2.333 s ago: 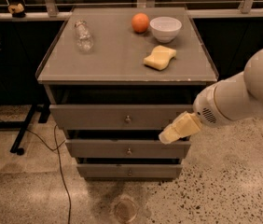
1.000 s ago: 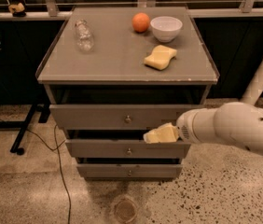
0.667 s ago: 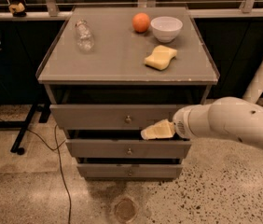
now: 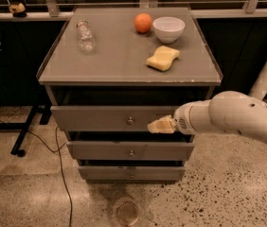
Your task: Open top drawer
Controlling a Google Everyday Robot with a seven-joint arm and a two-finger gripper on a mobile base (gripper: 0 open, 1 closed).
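The top drawer (image 4: 95, 117) is the widest of three grey drawers under a grey cabinet top, with a small round metal knob (image 4: 130, 121) at its centre. Its front stands slightly forward of the cabinet frame. My gripper (image 4: 158, 126), cream-coloured at the end of a thick white arm (image 4: 233, 119), reaches in from the right and sits in front of the drawer's right part, a short way right of the knob and apart from it.
On the cabinet top (image 4: 114, 56) lie a clear plastic bottle (image 4: 84, 35), an orange (image 4: 143, 22), a white bowl (image 4: 168, 29) and a yellow sponge (image 4: 162, 58). Two narrower drawers (image 4: 129, 151) sit below. A black cable (image 4: 60, 164) and a floor drain (image 4: 127, 211) are on the speckled floor.
My gripper has moved left and down along the drawer front, from the cabinet's right edge toward the knob. The drawers have not moved.
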